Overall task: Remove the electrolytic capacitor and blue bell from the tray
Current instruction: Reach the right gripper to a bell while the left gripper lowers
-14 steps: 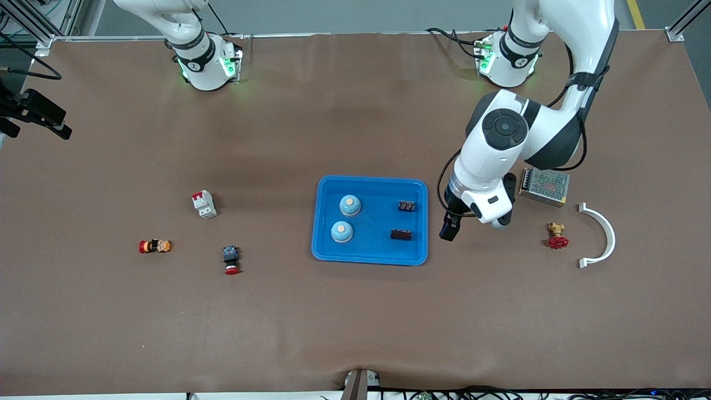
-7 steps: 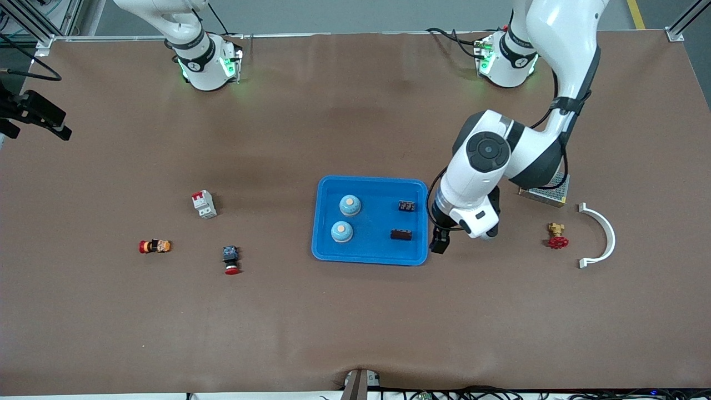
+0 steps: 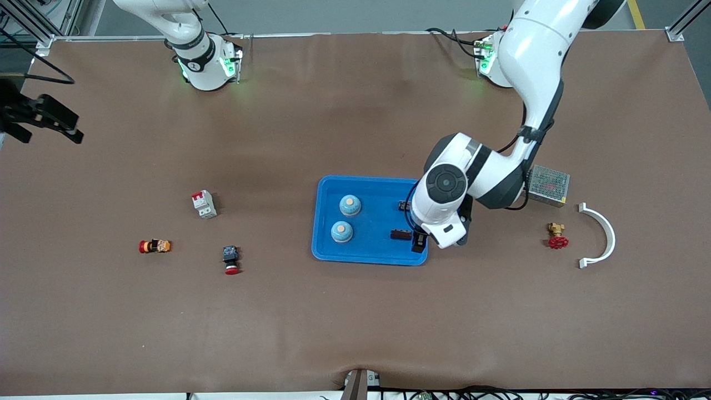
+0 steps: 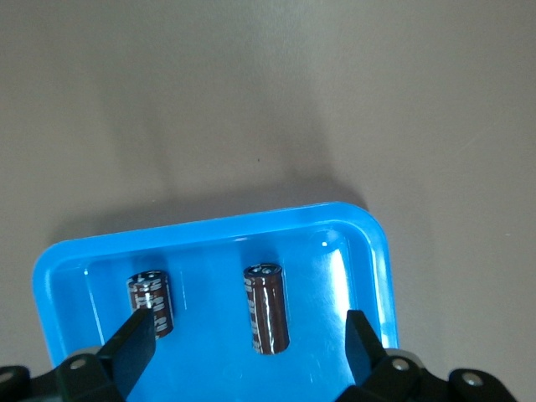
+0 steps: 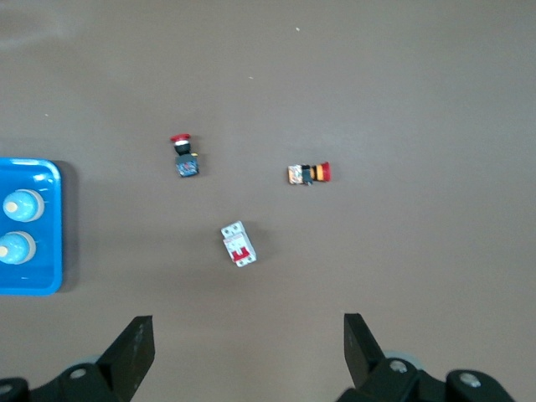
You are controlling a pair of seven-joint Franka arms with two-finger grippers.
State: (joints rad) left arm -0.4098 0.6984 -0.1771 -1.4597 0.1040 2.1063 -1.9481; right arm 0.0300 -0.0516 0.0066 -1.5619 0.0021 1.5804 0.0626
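Left hand point(image 3: 417, 243) hangs released over the blue tray's point(image 3: 371, 258) end toward the left arm, its fingers point(image 4: 134, 339) spread wide. On the tabletop point(image 3: 355, 311) that tray holds two blue bells point(image 3: 350, 205) and two capacitors. The electrolytic capacitor point(image 4: 266, 307) lies on its side between the spread fingers in the left wrist view, its long axis running along them, so I judge no turn is needed. Right hand point(image 5: 249, 347), also released, waits high above the tabletop, well apart from the tray.
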